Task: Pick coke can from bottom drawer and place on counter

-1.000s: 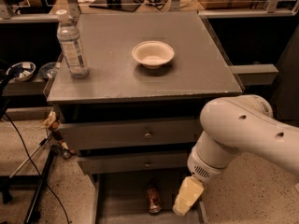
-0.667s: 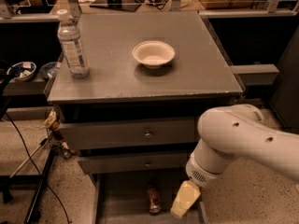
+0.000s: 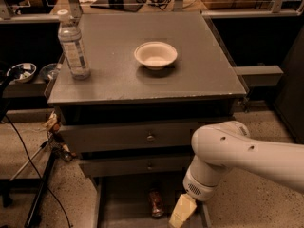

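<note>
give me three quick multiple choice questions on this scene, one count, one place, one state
1. Things standing on the counter: A two; B one; C four.
2. The gripper is: A above the counter; B behind the counter; C low at the bottom drawer, right of the coke can.
3. The bottom drawer is: A shut; B pulled open; C taken out.
Answers: 1 A, a water bottle and a white bowl stand there. 2 C, it hangs beside the can over the drawer's tray. 3 B, its tray juts out with the can in it.
</note>
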{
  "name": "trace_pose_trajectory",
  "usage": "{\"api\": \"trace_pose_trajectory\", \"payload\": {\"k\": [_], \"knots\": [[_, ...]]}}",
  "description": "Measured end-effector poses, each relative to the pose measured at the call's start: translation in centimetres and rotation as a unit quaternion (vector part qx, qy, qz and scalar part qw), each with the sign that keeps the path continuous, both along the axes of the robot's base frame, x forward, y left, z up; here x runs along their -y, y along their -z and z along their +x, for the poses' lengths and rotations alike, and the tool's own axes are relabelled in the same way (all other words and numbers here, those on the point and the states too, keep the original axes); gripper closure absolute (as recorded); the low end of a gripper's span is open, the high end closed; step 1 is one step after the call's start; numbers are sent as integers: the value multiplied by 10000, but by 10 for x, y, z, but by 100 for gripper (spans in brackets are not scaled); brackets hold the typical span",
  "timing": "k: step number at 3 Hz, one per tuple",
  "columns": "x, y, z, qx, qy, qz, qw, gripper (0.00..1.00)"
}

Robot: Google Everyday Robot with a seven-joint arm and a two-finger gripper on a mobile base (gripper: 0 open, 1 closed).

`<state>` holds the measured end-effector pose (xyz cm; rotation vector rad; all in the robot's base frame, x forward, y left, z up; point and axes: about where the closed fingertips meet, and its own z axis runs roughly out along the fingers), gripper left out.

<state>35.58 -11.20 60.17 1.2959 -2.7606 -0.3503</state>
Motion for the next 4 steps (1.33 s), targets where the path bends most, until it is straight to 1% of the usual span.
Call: {"api": "trace_pose_trajectory", "payload": {"k": [1, 2, 3, 4], "knots": [[-11, 16, -2, -82, 267, -1, 9996, 0], [-20, 48, -4, -345, 845, 154, 9957, 0], [-22, 64, -5, -504, 1114, 237, 9922, 0], [-23, 69, -6, -564, 1122, 253, 9918, 0]]}}
